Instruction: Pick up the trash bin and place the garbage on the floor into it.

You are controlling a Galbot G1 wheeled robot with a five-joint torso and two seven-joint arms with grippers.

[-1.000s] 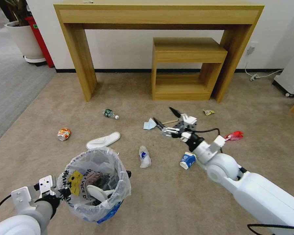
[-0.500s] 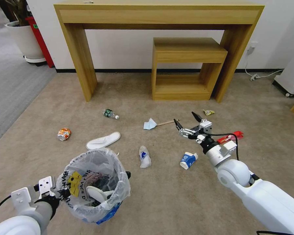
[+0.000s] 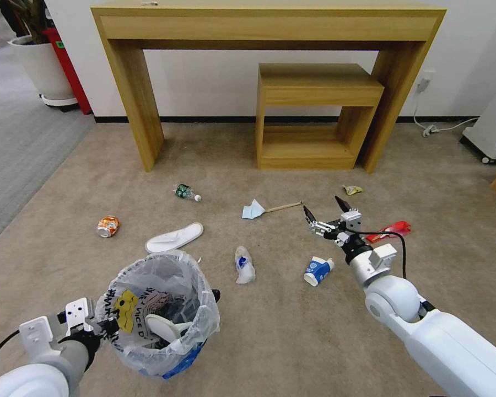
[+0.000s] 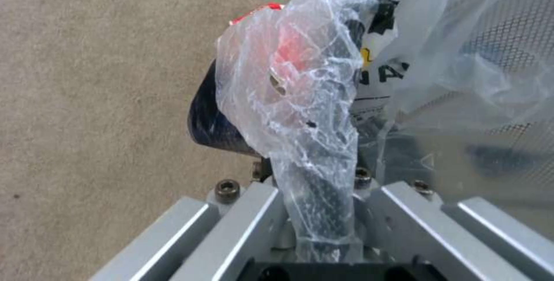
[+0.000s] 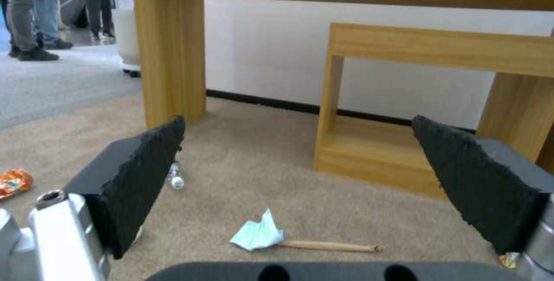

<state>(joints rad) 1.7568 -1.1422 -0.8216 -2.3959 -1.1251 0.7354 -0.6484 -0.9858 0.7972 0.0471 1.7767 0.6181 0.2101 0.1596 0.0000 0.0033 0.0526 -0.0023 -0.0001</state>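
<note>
The floor (image 3: 292, 331) is beige carpet, with a tall wooden console (image 3: 267, 22) and a smaller wooden shelf unit (image 3: 314, 116) standing against the wall well beyond both grippers. The trash bin (image 3: 160, 314) is the largest of the task's things: a round black bin lined with a crinkled translucent bag, sitting right at the left gripper (image 3: 102, 325), which is clamped on the bin's rim with bag plastic bunched over its fingers in the left wrist view. Inside the bin lie a white slipper (image 3: 168, 328) and darker crumpled litter; the bag's yellow-and-black print reads partly "NICE D", the rest is folded out of legibility, and a blue patch shows low on its side. Just past the bin from the left gripper lies a second white slipper (image 3: 173, 237), and farther off an orange can (image 3: 108, 226) and a green-label bottle (image 3: 186, 192). The right gripper (image 3: 326, 212) hangs above the carpet with its jaws spread wide and nothing between them. Ahead of it, toward the console, lie a blue mask (image 3: 253, 210) and a wooden stick (image 3: 284, 207), the stick's end touching the mask. Close behind the right gripper, on the robot's side, lies a blue-white paper cup (image 3: 317, 271) on its side; its printing is too small to read. A red packet (image 3: 391, 230) lies just to its right, and a crumpled white-blue wrapper (image 3: 244, 265) well to its left.
</note>
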